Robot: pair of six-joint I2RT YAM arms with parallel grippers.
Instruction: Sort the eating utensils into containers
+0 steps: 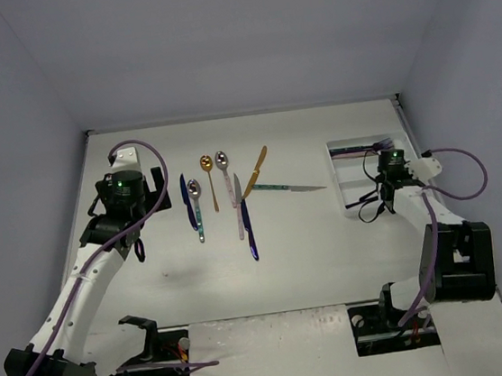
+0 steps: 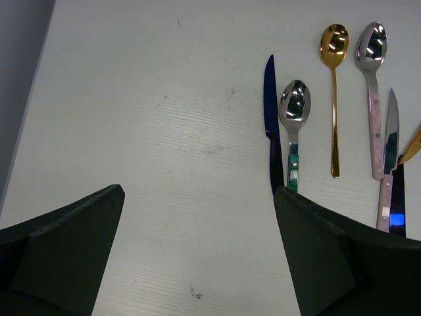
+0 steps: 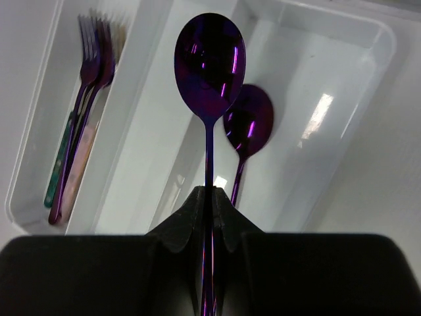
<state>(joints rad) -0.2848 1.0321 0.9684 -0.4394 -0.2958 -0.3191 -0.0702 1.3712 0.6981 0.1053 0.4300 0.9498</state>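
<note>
Right tool (image 3: 209, 197) was clenched on the handle of a glossy purple metal spoon (image 3: 209, 62), its bowl over the white divided plastic tray (image 3: 368, 26). A second purple spoon (image 3: 248, 122) lay in the compartment beneath; purple forks (image 3: 89, 59) lay in another. Left tool (image 2: 197, 217) hung released over the white desk (image 2: 131, 99), near a dark blue knife (image 2: 270, 112) and a teal-handled silver spoon (image 2: 294, 105).

Overhead, the fixed camera looks down from behind my two bases across the whole table (image 1: 297, 273) to the far wall (image 1: 234, 36). My left wrist camera peers down from well above between my left fingers (image 2: 59, 257) at bare table, with, off to the upper right, the gold spoon (image 2: 334, 46), also seen mid-table from above. My right wrist camera hangs close over the tray (image 3: 378, 46), sighting along the purple spoon (image 3: 209, 62); the overhead view shares that tray at right.
</note>
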